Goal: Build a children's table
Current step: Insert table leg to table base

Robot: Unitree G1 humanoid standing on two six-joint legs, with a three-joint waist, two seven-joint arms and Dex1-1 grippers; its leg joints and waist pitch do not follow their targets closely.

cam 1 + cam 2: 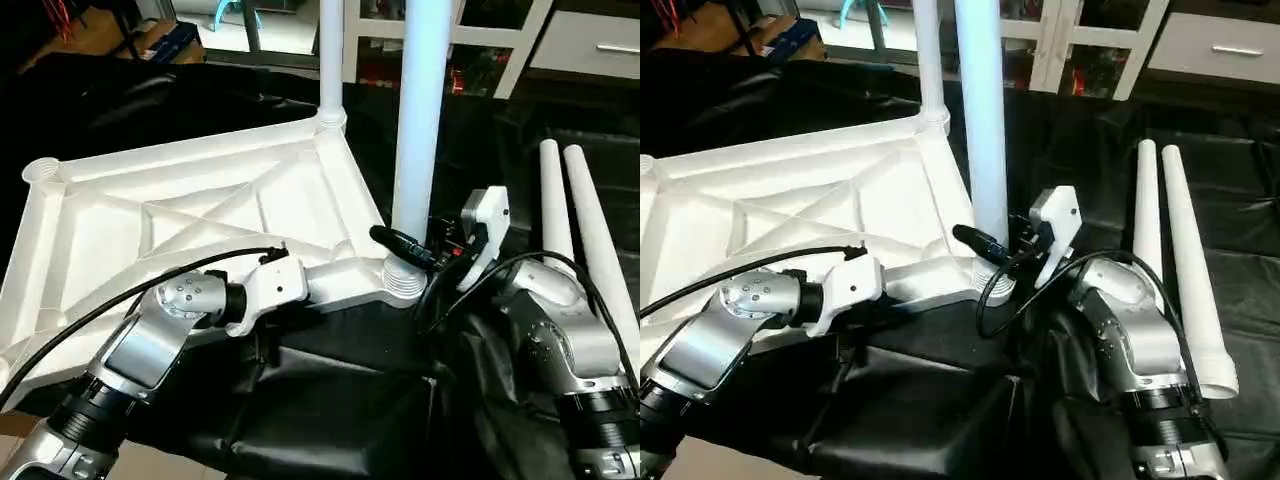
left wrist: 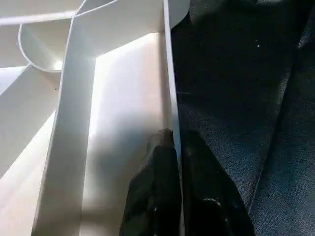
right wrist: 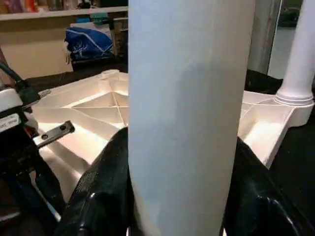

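Note:
The children's table's white tabletop [image 1: 200, 215] lies ribbed side up on the black-draped work table. One white leg [image 1: 331, 60] stands in its far corner socket. A second leg [image 1: 420, 120] stands upright in the near right socket [image 1: 405, 280], and my right gripper [image 3: 187, 162] is shut around its lower part, one black finger [image 3: 106, 187] on each side. My left gripper [image 2: 176, 140] is shut on the thin near rim of the tabletop [image 2: 170, 73], left of that socket. The far left corner socket [image 1: 42, 170] is empty.
Two loose white legs [image 1: 555, 210] [image 1: 600, 250] lie side by side on the black cloth to the right of my right arm. White shelving [image 1: 500, 40] stands behind the work table, and a blue bag [image 3: 91, 42] sits in the background. A black cable [image 1: 130, 290] arcs over my left forearm.

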